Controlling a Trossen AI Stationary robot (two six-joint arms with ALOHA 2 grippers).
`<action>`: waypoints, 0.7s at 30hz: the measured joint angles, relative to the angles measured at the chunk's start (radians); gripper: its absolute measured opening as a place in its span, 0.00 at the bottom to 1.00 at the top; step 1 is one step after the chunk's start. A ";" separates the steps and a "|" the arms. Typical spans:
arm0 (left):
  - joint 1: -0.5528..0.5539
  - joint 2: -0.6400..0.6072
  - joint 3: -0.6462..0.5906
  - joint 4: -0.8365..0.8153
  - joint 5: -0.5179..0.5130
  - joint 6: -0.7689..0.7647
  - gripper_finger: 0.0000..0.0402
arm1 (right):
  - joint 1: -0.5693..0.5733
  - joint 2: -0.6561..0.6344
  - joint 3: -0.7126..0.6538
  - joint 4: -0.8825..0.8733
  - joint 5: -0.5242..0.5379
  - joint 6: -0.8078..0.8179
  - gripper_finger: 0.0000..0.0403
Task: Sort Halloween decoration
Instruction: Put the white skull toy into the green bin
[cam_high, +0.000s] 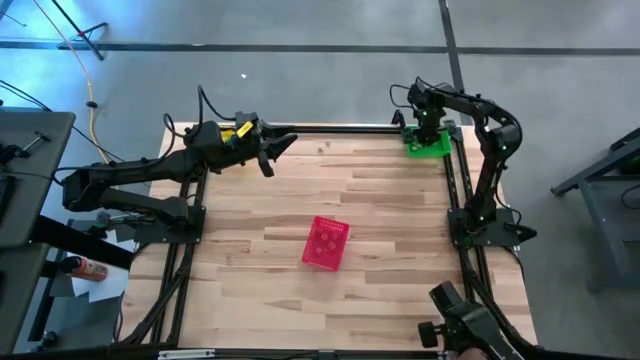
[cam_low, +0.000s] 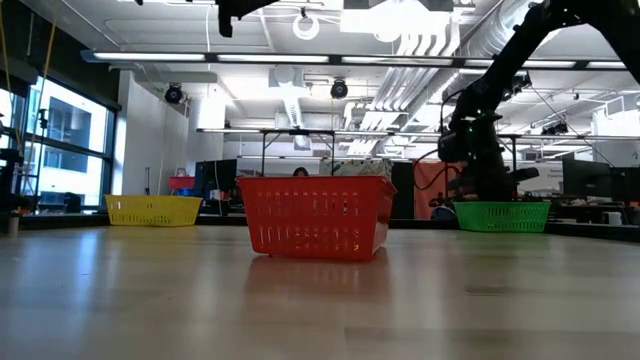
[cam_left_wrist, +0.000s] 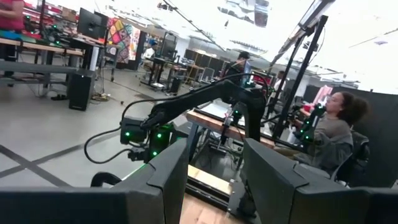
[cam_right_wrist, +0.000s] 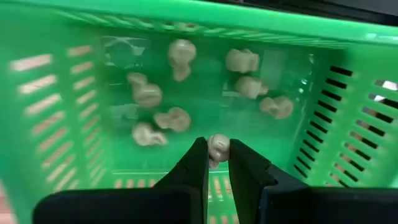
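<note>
At the upper right of the high view, the right gripper (cam_right_wrist: 217, 163) hangs over the green basket (cam_high: 428, 143), clamped on one pale trinket (cam_right_wrist: 217, 145), and should open low over the floor beside the others, while the left gripper (cam_high: 268, 150) waits open.

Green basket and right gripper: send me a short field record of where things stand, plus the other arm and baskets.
right gripper: over the green basket, shut on a pale trinket
green basket contents: seven more pale trinkets on the floor
left gripper: raised at the table's far left, open, holding nothing
red basket: mid-table
yellow basket: far left corner
</note>
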 joint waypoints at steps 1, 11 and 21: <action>0.000 0.000 0.000 0.000 0.000 0.000 0.36 | -0.002 0.000 -0.002 0.000 0.000 -0.007 0.09; 0.000 0.000 0.000 0.000 0.000 -0.001 0.36 | -0.018 0.000 -0.002 0.047 0.000 -0.017 0.18; -0.003 0.000 0.000 -0.001 0.001 -0.026 0.36 | -0.012 -0.033 -0.004 0.050 -0.020 -0.071 0.37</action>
